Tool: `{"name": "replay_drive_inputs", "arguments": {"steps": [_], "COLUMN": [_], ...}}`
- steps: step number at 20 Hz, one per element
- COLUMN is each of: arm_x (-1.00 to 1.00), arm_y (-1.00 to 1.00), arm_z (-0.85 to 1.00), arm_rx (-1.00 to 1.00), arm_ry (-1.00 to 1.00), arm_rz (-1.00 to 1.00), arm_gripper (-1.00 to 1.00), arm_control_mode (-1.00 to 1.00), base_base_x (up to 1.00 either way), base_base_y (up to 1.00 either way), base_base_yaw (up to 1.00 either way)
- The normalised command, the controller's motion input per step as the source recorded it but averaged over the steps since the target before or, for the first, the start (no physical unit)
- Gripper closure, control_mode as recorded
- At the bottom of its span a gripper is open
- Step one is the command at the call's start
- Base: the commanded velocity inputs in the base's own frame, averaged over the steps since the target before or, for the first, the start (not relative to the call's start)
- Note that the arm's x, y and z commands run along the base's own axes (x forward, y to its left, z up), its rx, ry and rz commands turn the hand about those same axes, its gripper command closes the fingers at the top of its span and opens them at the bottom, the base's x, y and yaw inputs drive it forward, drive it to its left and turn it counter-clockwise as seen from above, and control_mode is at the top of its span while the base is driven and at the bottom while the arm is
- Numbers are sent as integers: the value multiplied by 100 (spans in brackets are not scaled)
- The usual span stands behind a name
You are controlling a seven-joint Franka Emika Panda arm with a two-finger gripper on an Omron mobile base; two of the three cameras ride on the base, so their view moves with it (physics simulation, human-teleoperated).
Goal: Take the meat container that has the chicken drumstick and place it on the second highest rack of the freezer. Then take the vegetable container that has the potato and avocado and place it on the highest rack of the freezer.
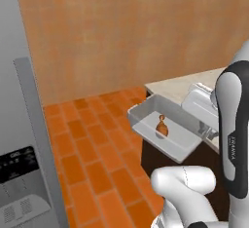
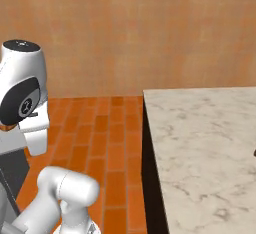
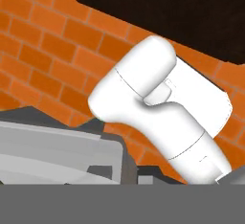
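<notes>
The meat container (image 1: 171, 133), a shallow grey tray, hangs tilted in the air over the brick floor, just off the counter's corner. The small orange-brown chicken drumstick (image 1: 162, 126) lies inside it. My gripper (image 1: 207, 133) is at the tray's right rim, shut on that rim, with the white hand above it. In the hand view the tray's grey wall (image 3: 57, 146) fills the lower left. The vegetable container, potato, avocado and the freezer's racks are out of view.
A grey appliance front with a dark dispenser panel (image 1: 17, 163) stands at the left. The marble counter (image 2: 200, 143) runs to the right over dark cabinets. Orange brick floor (image 1: 92, 149) lies between them, with an orange wall behind.
</notes>
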Motion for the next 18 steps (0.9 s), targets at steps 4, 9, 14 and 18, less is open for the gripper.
{"name": "replay_drive_inputs", "arguments": {"steps": [4, 9, 14, 18], "arm_x": [0, 0, 0, 0], "arm_y": [0, 0, 0, 0], "arm_z": [0, 0, 0, 0], "arm_rx": [0, 0, 0, 0], "arm_ry": [0, 0, 0, 0], "arm_rz": [0, 0, 0, 0], "arm_gripper": [100, 100, 100, 100], "arm_control_mode": [100, 100, 100, 100], "base_base_x": [100, 100, 100, 100], "base_base_y": [0, -14, -25, -7], "base_base_yaw": [17, 28, 45, 50]}}
